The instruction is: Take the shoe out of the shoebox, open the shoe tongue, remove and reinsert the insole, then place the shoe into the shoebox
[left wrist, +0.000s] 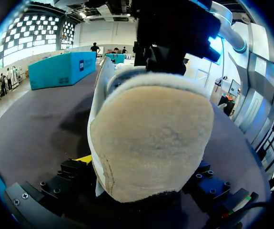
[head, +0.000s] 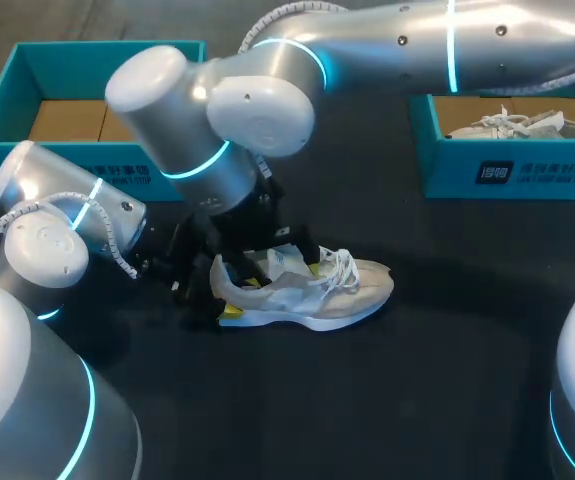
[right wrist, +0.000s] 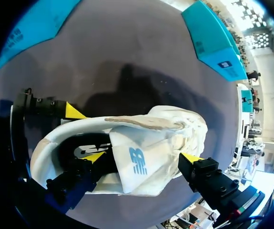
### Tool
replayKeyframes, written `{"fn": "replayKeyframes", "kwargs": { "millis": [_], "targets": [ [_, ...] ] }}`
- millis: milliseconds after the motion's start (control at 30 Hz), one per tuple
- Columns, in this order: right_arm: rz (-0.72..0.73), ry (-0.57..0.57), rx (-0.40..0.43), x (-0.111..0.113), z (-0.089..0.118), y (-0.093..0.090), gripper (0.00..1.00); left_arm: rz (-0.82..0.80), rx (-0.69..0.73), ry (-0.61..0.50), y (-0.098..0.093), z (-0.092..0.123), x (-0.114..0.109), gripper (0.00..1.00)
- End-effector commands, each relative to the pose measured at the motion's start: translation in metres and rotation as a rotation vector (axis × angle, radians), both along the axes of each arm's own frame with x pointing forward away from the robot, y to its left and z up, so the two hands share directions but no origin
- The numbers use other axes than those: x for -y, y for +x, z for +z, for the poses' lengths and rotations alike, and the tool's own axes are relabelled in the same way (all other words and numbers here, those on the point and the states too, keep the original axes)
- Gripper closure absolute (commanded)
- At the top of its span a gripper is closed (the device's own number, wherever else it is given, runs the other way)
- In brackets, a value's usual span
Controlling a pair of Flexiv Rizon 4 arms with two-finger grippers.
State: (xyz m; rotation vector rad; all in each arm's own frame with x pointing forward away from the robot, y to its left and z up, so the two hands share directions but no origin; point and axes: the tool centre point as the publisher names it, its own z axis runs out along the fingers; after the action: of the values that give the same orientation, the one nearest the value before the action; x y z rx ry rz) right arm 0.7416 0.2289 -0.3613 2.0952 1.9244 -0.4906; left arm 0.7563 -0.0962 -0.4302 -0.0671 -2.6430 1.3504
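The shoe [head: 312,285] is sitting on its sole on the table [head: 437,390], out of the box, so the first step is looking done. The left gripper [left wrist: 144,179] is clamping the heel from both sides and holding the shoe steady. The right gripper [right wrist: 141,160] is working at the shoe's mouth, right at the tongue [right wrist: 133,151], which is standing lifted away from the opening. It is open, not pinching the tongue; whether it is pushing against it, I cannot tell.

I am judging the tongue-opening step as being in hand. No insole is showing outside the shoe, so pulling it out, putting it back in and returning the shoe to the open box [head: 7,100] far off to the left are all remaining.
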Motion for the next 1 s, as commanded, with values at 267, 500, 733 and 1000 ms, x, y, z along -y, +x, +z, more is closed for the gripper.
{"fn": "replayKeyframes", "kwargs": {
  "millis": [267, 500, 733, 1000],
  "targets": [
    [-0.173, -0.049, 0.064, 0.006, -0.001, -0.007, 0.00, 0.000, 0.000, 0.003, 0.004, -0.006, 0.001, 1.00],
    [-0.186, -0.074, 0.061, 0.014, 0.004, -0.008, 0.00, 0.000, 0.000, 0.003, 0.004, -0.006, 0.001, 1.00],
    [-0.197, -0.085, 0.071, 0.019, 0.010, -0.004, 0.41, 0.000, 0.000, 0.003, 0.004, -0.006, 0.001, 1.00],
    [-0.198, -0.087, 0.080, 0.021, 0.014, 0.002, 0.68, 0.000, 0.000, 0.003, 0.004, -0.006, 0.001, 1.00]
  ]
}}
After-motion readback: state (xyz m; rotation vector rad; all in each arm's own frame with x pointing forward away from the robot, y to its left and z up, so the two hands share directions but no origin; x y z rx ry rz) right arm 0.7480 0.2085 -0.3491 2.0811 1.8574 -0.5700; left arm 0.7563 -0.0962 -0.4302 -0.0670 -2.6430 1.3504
